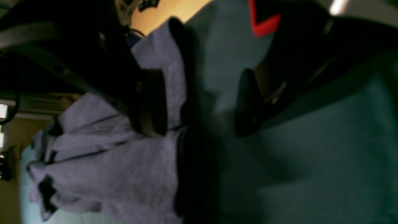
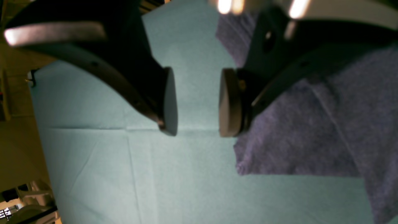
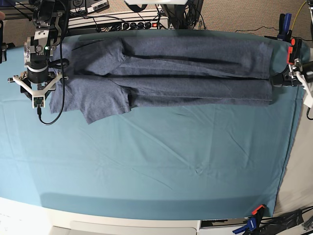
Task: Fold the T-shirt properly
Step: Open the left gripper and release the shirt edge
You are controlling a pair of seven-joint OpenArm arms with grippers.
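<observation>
The blue-grey T-shirt (image 3: pixel 186 73) lies in a long folded band across the far side of the table, one sleeve sticking out toward the front at the left. My right gripper (image 2: pixel 197 101) hangs open over bare teal cloth at the shirt's left end, with the T-shirt (image 2: pixel 311 130) just beside one pad (image 2: pixel 228 102). In the base view this right gripper (image 3: pixel 38 90) is at the far left. My left gripper (image 1: pixel 200 104) is open at the T-shirt's (image 1: pixel 124 168) right end, one finger (image 1: pixel 152 102) over the fabric and the other over cloth. The base view shows this left gripper (image 3: pixel 286 78) at the shirt's right edge.
A teal cloth (image 3: pixel 146 166) covers the table. Clamps hold it at the front right corner (image 3: pixel 254 213) and back right (image 3: pixel 286 22). A power strip and cables (image 3: pixel 132 22) run behind the back edge. The table's right edge (image 3: pixel 293 147) is close to the left arm.
</observation>
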